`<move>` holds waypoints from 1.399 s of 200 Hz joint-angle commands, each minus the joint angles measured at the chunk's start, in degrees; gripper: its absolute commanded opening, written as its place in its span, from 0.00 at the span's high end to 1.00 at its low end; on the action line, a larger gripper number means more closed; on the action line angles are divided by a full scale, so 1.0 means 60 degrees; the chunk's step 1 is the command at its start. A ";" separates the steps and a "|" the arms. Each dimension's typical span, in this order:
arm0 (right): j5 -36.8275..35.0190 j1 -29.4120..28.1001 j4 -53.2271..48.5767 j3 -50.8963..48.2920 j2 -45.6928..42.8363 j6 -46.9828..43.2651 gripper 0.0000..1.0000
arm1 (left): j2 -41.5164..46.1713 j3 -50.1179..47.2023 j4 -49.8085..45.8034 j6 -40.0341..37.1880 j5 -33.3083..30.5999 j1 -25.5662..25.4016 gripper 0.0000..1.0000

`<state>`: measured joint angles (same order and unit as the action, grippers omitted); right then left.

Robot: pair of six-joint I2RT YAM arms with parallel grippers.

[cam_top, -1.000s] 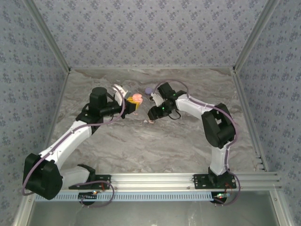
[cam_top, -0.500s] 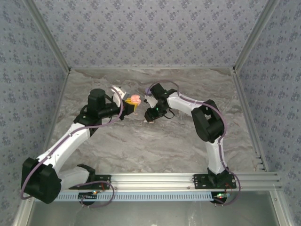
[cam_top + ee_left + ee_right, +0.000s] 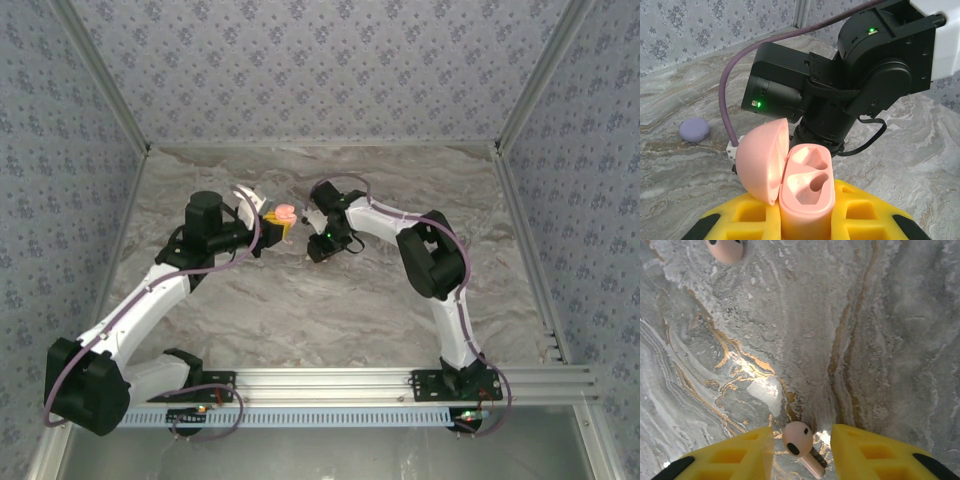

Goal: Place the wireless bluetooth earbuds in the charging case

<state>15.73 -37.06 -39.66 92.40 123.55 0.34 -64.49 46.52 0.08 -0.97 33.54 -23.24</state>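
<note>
My left gripper (image 3: 805,217) is shut on a pink charging case (image 3: 807,187), held upright with its lid (image 3: 757,165) swung open to the left and both sockets empty. In the top view that case (image 3: 286,211) sits at my left gripper (image 3: 281,224), just left of the right gripper (image 3: 318,250). My right gripper (image 3: 801,434) is open and low over the table. A pinkish-white earbud (image 3: 796,438) lies on the marble between its yellow fingers (image 3: 740,452), touching neither. A second pinkish earbud (image 3: 726,249) lies farther ahead.
A round lilac case (image 3: 694,130) rests on the marble behind and right of the pink case. The right arm's black wrist (image 3: 855,85) hangs close to the right of the held case. Patterned walls (image 3: 320,70) enclose the marble table (image 3: 330,310) on three sides.
The right arm has folded in to the left, bringing its wrist nearer the left gripper. The left gripper with the pink case has barely shifted.
</note>
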 commanded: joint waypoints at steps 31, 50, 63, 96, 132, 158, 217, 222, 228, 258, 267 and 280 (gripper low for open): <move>-0.0774 0.0007 -0.0385 0.0175 0.0109 0.0277 0.69 | 0.0187 0.0008 0.0082 -0.0071 0.0031 0.0075 0.88; -0.0831 0.0173 -0.0262 -0.0019 -0.0010 0.0641 0.72 | 0.0146 0.0021 0.0090 -0.0044 0.0035 0.0066 0.88; -0.0973 0.0318 -0.0093 -0.0259 -0.0161 0.0907 0.73 | 0.0135 0.0034 0.0104 -0.0055 0.0052 0.0070 0.88; -0.1714 0.0697 0.0000 -0.0840 -0.0554 0.1717 0.73 | 0.0057 0.0056 0.0119 -0.0027 0.0074 0.0066 0.88; -0.2417 0.1082 -0.0202 -0.1259 -0.0766 0.2693 0.73 | -0.0040 0.0083 0.0207 0.0058 0.0109 0.0069 0.88; -0.2348 0.1230 -0.0088 -0.1531 -0.0873 0.2930 0.73 | -0.0076 0.0110 0.0207 0.0058 0.0123 0.0066 0.88; -0.1752 0.1167 -0.0098 -0.1448 -0.1257 0.2896 0.64 | -0.0063 0.0142 0.0171 0.0029 0.0181 0.0067 0.88; -0.1729 0.1167 -0.0138 -0.1429 -0.1302 0.2917 0.63 | -0.0055 0.0145 0.0152 0.0007 0.0183 0.0067 0.88; -0.1689 0.1167 -0.0149 -0.1415 -0.1387 0.2940 0.61 | -0.0062 0.0154 0.0141 0.0004 0.0184 0.0066 0.88; -0.1414 0.1152 -0.0369 -0.1288 -0.1560 0.3121 0.53 | -0.0062 0.0149 0.0119 -0.0015 0.0225 0.0066 0.88; -0.1357 0.1137 -0.0472 -0.1251 -0.1577 0.3300 0.52 | -0.0062 0.0147 0.0134 -0.0020 0.0229 0.0067 0.88; -0.1188 0.1110 -0.0491 -0.1304 -0.1614 0.3663 0.52 | -0.0062 0.0142 0.0144 -0.0019 0.0255 0.0069 0.88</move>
<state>6.55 -30.17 -39.55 84.47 116.11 18.31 -64.66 46.52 0.10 -0.80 33.63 -23.24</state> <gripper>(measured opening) 0.475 0.185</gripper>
